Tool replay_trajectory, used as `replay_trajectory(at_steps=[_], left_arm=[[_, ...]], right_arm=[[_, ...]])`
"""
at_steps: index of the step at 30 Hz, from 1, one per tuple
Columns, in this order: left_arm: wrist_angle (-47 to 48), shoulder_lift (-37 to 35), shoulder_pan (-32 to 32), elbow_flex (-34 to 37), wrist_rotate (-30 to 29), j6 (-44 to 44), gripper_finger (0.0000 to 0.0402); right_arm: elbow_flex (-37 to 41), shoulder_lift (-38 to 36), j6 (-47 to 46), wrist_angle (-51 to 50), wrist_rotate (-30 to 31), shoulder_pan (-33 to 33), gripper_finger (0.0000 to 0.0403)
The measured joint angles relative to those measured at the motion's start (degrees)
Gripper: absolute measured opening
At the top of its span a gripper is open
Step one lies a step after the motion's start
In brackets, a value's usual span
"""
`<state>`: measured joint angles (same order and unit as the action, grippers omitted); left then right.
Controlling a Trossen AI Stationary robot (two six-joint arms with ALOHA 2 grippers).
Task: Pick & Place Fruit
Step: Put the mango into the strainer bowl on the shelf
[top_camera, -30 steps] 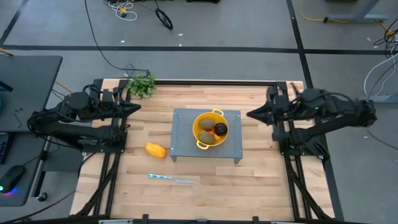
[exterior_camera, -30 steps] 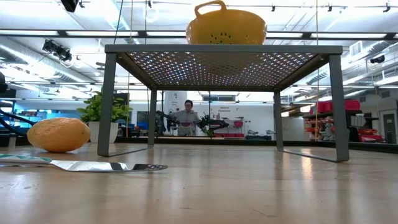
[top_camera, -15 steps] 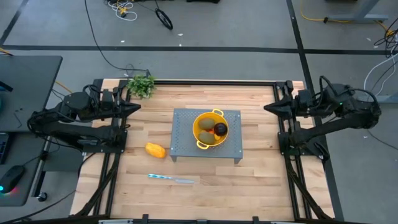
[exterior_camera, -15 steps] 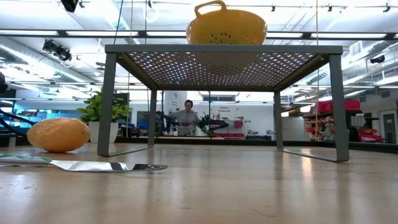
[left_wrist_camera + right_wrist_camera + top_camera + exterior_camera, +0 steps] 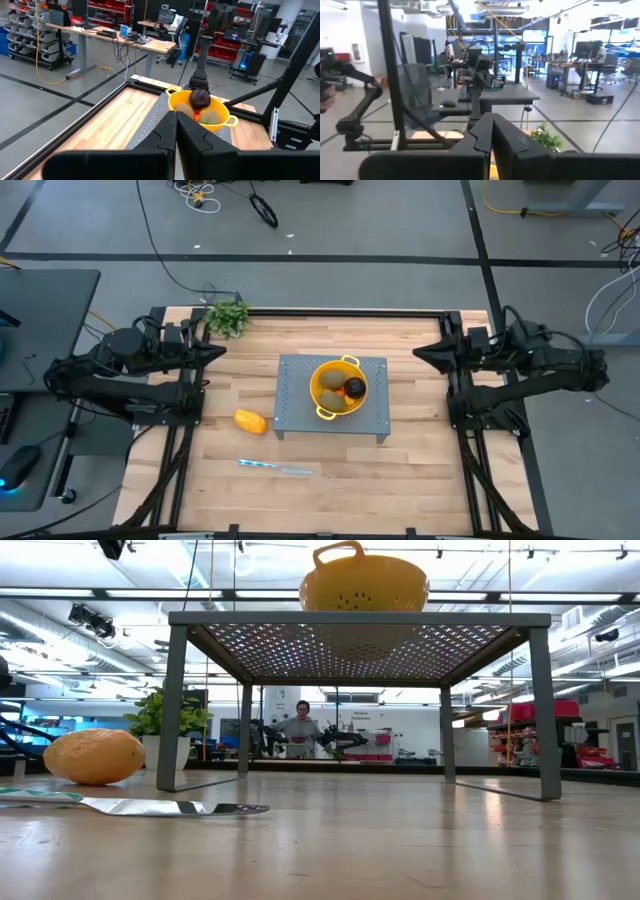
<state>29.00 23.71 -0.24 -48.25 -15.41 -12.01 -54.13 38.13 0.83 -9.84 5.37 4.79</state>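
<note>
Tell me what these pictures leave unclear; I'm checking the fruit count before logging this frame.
- Small orange-red fruit in the yellow colander: in the high view the dark round fruit and two green-brown ovals cover them; count unreadable.
- Colander contents: low view shows only its wall above the grey rack.
- Oblong orange fruit: out of both wrist views.
- Knife handle: cut by the low view's edge.

Grey floor (image 5: 330, 230), lab desks (image 5: 120, 37), ceiling lights (image 5: 90, 580)
</note>
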Motion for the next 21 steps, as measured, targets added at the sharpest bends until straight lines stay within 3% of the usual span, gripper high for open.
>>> replay_trajectory(at_steps=[10,21], left_arm=[[-0.2,0.0,0.0,0.0,-0.1,0.2,0.0011],[-0.2,0.0,0.0,0.0,-0.1,0.2,0.0011]], right_arm=[[9.2,-2.0,-1.7,7.7,-2.6,-2.1,0.0015],[19.0,-10.7,-4.4,11.5,-4.3,-2.3,0.0015]])
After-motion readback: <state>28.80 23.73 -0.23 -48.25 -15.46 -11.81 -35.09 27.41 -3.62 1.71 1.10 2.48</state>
